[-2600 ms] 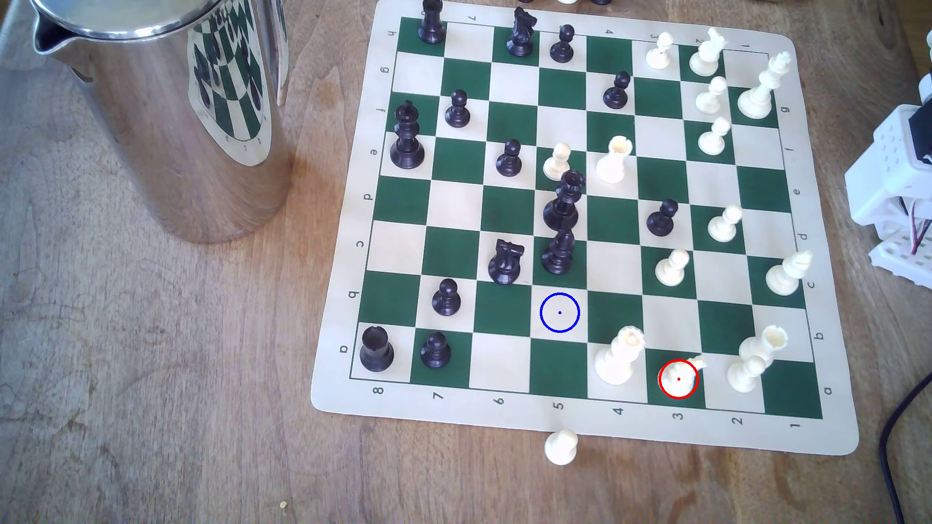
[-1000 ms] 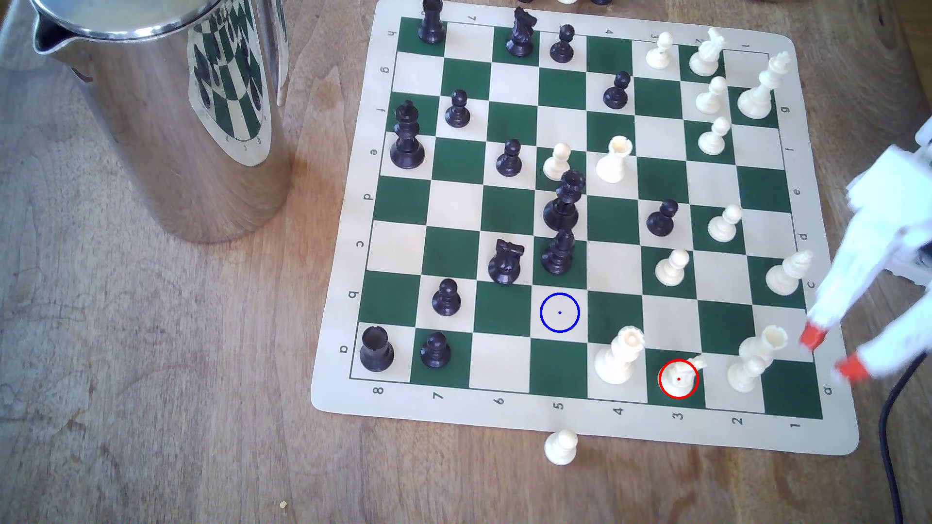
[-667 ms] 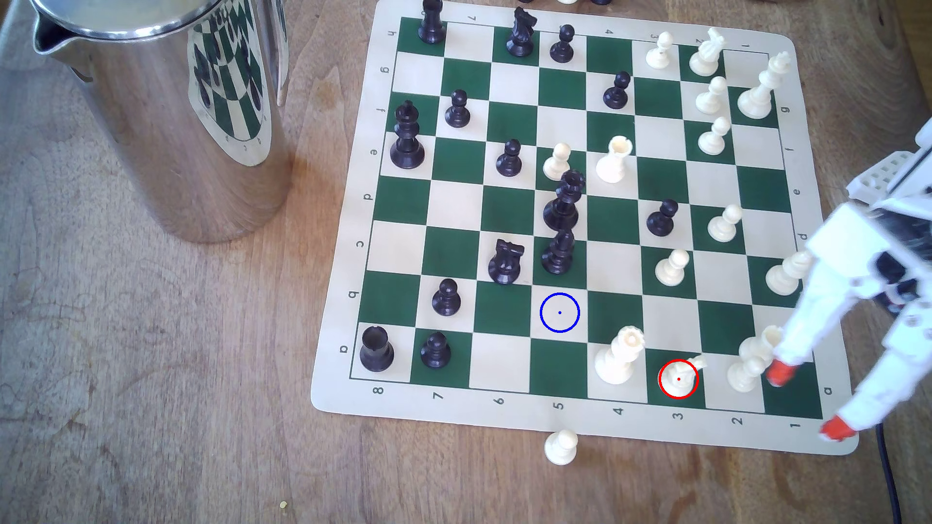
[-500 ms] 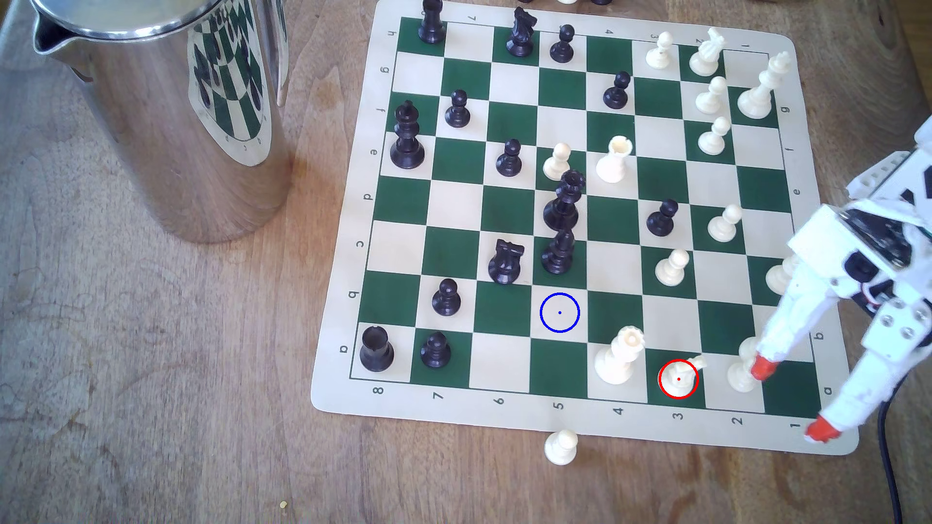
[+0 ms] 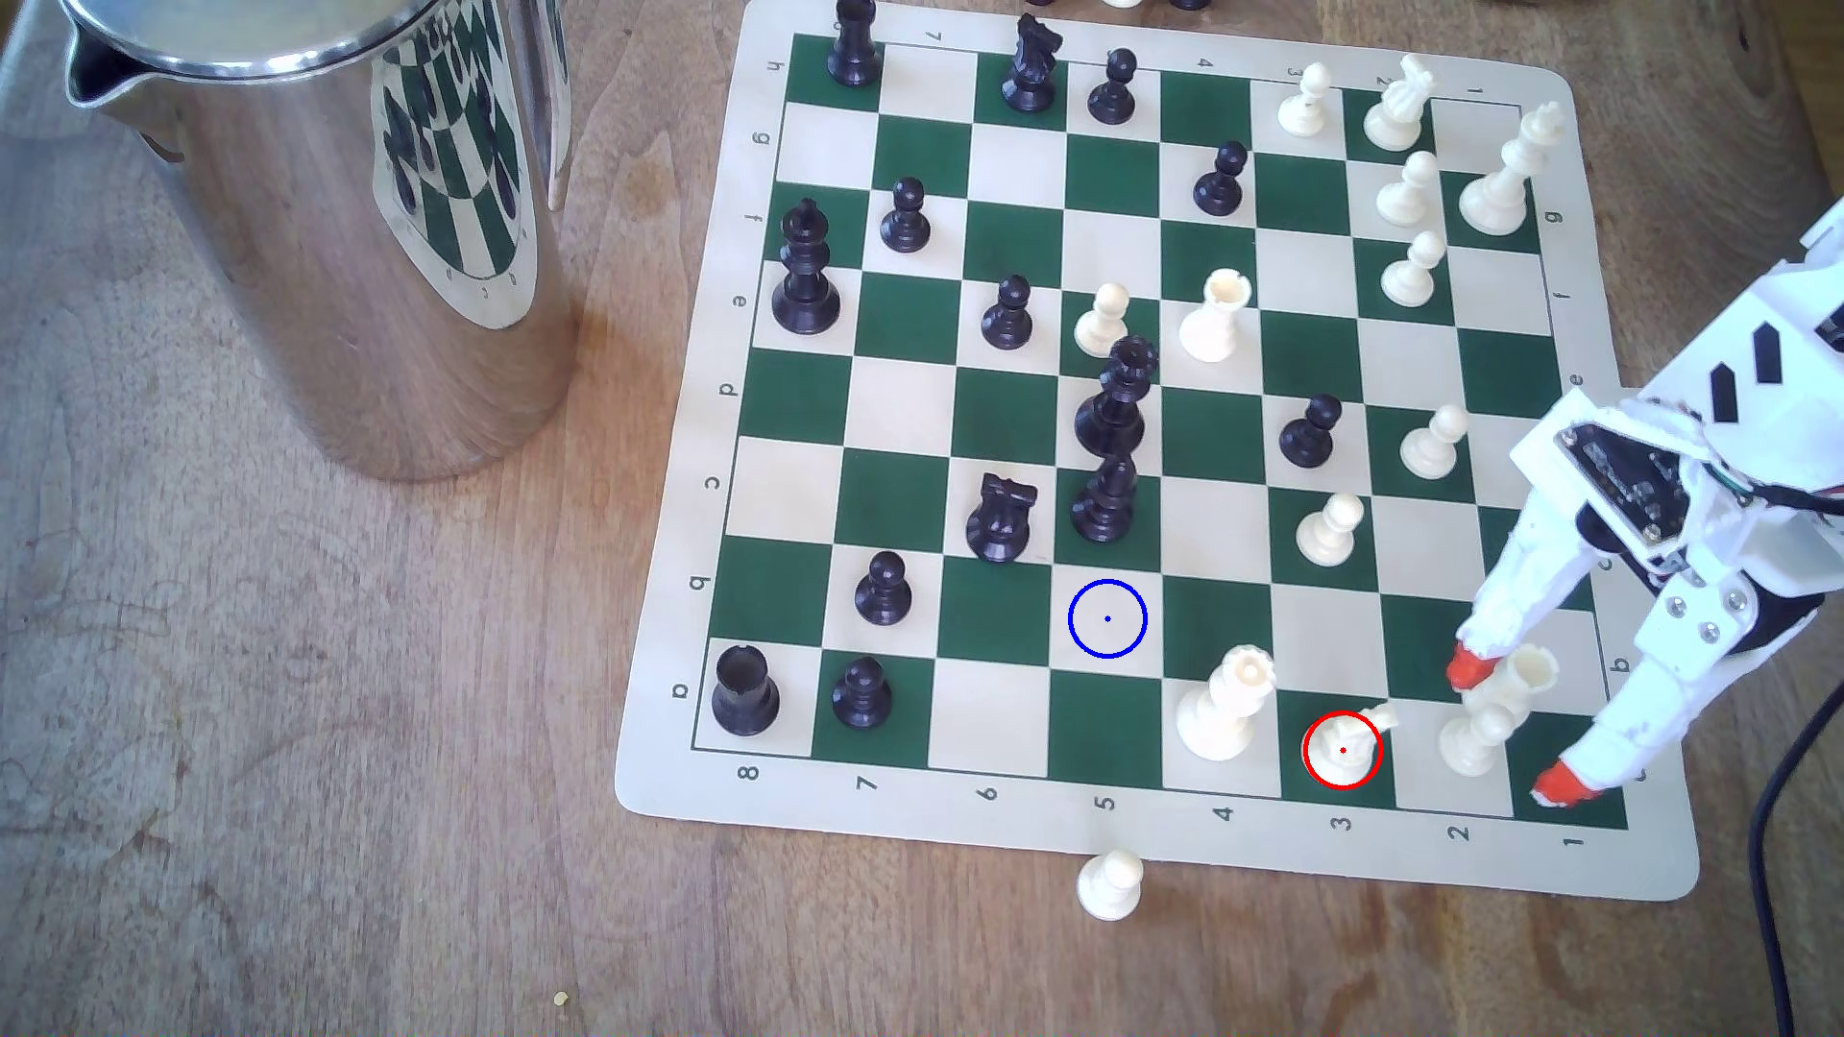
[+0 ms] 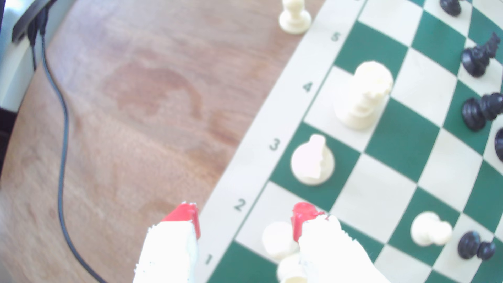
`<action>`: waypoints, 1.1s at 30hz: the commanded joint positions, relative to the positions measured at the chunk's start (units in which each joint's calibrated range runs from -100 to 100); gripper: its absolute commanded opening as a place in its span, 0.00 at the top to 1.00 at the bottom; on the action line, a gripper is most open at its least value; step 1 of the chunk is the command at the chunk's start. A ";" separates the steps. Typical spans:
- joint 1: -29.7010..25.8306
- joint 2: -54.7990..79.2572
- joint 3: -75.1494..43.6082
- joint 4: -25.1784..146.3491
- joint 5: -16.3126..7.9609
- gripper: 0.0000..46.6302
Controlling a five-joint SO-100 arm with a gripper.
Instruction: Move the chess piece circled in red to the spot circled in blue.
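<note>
Gripper (image 5: 1510, 728) hangs over the board's corner at the exterior view's lower right, w/ its two red-tipped fingers (image 5: 1467, 666) spread wide apart & nothing held between them. One red tip sits by the top of a tall cream piece (image 5: 1522, 678) on the b row; the other tip is over the green corner square by the "1" mark. A cream pawn (image 5: 1475, 738) stands on the square between the tips in that view. In the wrist view the gripper (image 6: 245, 223) shows the same wide gap, one tip off the board's edge over the border, the other near the pawn (image 6: 279, 239).

The chess piece (image 5: 1342, 748), a short cream horse-head one w/ a red ring on it, stands upright on a green square in col 3, row a, at the board's near edge. It is near the gripper but not touching. In the wrist view the chess piece (image 6: 313, 162) sits by the "3" mark.

The spot (image 5: 1108, 618), a cream square w/ a blue ring & dot, is in col 5, row b, two cols to the exterior view's left of the piece. A tall cream piece w/ a notched top (image 5: 1222, 708) stands between them, in col 4.

A shiny metal jug (image 5: 309, 219) stands on the wooden table (image 5: 299, 748), well apart from the board (image 5: 1157, 843). One cream pawn (image 5: 1110, 885) stands off the board by the "5" mark.
</note>
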 commanded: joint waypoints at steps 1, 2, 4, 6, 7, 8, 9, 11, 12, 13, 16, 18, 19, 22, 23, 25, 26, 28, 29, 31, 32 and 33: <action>0.30 -2.88 0.41 1.54 0.44 0.60; 0.30 -2.71 0.59 1.54 0.49 0.61; 0.46 -1.94 0.77 1.21 0.54 0.61; 0.93 -0.33 0.77 -0.84 0.54 0.61; 1.16 0.35 0.77 -1.82 0.54 0.61; 1.40 1.11 0.77 -2.88 0.54 0.61; 1.63 1.79 0.77 -3.78 0.54 0.61; 2.18 4.00 0.68 -6.32 0.54 0.61; 2.41 4.85 0.68 -6.90 0.54 0.61; 2.65 5.61 0.59 -7.72 0.59 0.61; 3.20 8.42 0.32 -9.35 0.59 0.62; 3.27 9.69 0.23 -10.58 0.59 0.62; 3.43 10.88 0.05 -11.48 0.59 0.62; 3.82 12.15 -0.22 -12.47 0.63 0.62; 3.90 12.74 -0.41 -12.79 0.63 0.62; 3.98 13.17 -0.50 -13.45 0.63 0.62; 4.06 13.34 -0.50 -13.86 0.63 0.62; 4.14 14.02 -0.50 -15.50 0.54 0.62; 4.14 14.27 -0.50 -15.99 0.54 0.62; 4.21 14.78 -0.68 -16.48 0.49 0.62; 4.21 15.29 -0.77 -16.72 0.54 0.62; 4.29 15.38 -0.77 -16.89 0.54 0.62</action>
